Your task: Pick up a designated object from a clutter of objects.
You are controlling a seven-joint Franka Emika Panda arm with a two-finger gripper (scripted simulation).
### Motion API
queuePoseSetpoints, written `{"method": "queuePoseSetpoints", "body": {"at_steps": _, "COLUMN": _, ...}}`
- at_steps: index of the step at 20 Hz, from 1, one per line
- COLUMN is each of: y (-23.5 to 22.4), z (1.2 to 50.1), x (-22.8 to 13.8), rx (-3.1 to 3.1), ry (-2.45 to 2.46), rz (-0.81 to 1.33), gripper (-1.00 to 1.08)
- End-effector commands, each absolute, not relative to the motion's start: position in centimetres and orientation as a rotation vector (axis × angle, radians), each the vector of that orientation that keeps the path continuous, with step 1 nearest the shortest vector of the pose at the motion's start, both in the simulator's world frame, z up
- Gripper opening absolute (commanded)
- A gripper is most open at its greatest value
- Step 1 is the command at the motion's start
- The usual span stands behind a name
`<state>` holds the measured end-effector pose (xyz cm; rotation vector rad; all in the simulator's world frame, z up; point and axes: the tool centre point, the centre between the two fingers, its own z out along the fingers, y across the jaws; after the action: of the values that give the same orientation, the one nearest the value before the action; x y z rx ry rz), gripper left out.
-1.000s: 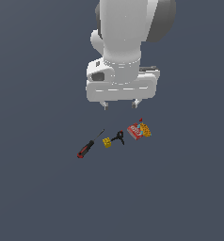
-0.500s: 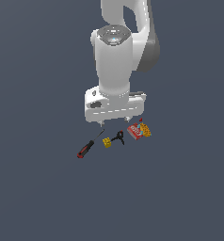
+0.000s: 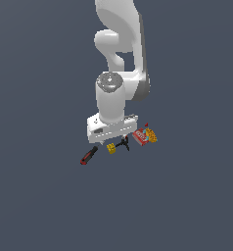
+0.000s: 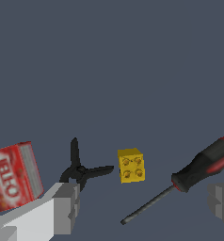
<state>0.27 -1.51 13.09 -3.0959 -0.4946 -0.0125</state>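
The small yellow studded brick lies on the dark floor between the red-and-black-handled screwdriver and the small black clamp. The red flat box and an orange-yellow toy part lie further to the exterior view's right. My gripper hangs just above the brick, fingers pointing down. In the wrist view the brick sits studs-up between the clamp and the screwdriver, with the box beyond the clamp. The gripper is open and empty, its two grey fingers wide apart and above the floor.
The five objects lie close together in a short row. The clamp's arm reaches close to the brick's side. The screwdriver's thin shaft points in under the gripper. The dark floor stretches around the group.
The arm has come down toward the clutter, and the hand now sits just above the brick and clamp. The gripper stays open. The objects have not moved.
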Motion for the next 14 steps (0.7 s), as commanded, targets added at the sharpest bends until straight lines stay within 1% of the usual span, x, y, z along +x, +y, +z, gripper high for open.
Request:
{"method": "queuePoseSetpoints", "body": {"at_steps": 1, "y": -1.9, "z": 11.1, "x": -0.2, "rx": -3.09, "ry": -0.545, "rz": -0.01, "gripper": 1.0}}
{"method": "queuePoseSetpoints", "body": {"at_steps": 8, "y": -2.7, "z": 7.9, "x": -1.4, "rx": -3.078, "ry": -0.627, "rz": -0.002, "gripper": 1.0}}
{"method": "queuePoseSetpoints", "body": {"at_steps": 14, "y": -2.8, "z": 7.3, "x": -1.6, "rx": -3.075, "ry": -0.64, "rz": 0.001, "gripper": 1.0}}
